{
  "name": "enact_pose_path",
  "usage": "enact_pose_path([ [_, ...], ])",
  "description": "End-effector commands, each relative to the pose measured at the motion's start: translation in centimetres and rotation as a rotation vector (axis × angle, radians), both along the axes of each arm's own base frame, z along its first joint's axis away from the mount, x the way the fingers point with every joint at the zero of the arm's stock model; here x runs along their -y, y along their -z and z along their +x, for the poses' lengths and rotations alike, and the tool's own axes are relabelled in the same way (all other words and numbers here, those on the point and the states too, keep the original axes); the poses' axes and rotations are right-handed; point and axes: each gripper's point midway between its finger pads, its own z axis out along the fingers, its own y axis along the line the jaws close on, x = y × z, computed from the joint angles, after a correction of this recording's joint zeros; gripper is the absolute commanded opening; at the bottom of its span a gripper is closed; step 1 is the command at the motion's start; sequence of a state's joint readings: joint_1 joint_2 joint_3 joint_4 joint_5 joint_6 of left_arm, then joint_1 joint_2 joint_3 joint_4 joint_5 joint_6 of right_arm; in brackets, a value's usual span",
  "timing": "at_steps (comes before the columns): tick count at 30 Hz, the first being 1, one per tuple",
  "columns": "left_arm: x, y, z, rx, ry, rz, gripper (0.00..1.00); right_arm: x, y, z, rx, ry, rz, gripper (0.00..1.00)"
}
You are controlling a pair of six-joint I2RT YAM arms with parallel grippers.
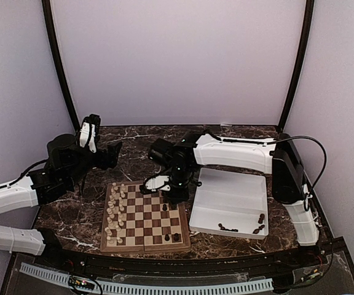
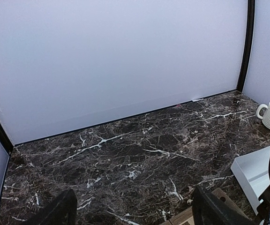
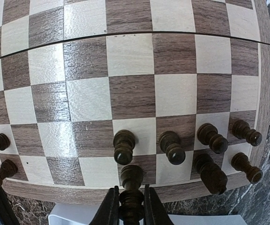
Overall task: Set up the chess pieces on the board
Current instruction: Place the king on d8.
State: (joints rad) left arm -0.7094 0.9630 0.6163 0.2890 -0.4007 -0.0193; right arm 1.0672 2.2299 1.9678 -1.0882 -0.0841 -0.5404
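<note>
At the bottom centre of the right wrist view, the right pincer [image 3: 131,211] is clamped on an upright dark piece [image 3: 131,185] at the lower edge of the board [image 3: 130,61]. Other dark chessmen [image 3: 172,146] stand just above it and to either side. In the top view, cream chessmen [image 1: 115,209] line the board's left side and the white tray [image 1: 238,190] just right of the board holds loose dark pieces [image 1: 260,219], while the left pincer [image 2: 135,215] gapes wide and empty over the marble table [image 2: 125,154].

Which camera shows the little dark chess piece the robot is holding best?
The right wrist view: the small dark brown wooden chess piece sits close up, pinched in the right tool. From the top view it is too tiny to make out. The left wrist view misses it.
</note>
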Motion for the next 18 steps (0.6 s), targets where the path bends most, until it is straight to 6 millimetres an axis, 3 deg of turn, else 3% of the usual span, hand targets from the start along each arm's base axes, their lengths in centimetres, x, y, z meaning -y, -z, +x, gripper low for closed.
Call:
enact_pose_path([
  [1, 0.1, -0.5, 0.0, 0.006, 0.006, -0.014, 0.87, -0.9, 0.0, 0.2, 0.010, 0.000, 0.016, 0.14],
  [6, 0.2, -0.4, 0.1, 0.003, 0.010, -0.012, 0.87, -1.0, -0.6, 0.3, 0.017, 0.004, 0.027, 0.23],
  [12, 0.6, 0.0, 0.2, -0.009, 0.023, 0.002, 0.87, -1.0, -3.3, -0.2, 0.019, -0.005, 0.081, 0.34],
  [18, 2.7, 0.2, 0.0, -0.043, 0.133, 0.010, 0.85, 1.1, -6.3, -0.5, 0.028, 0.006, 0.128, 0.40],
])
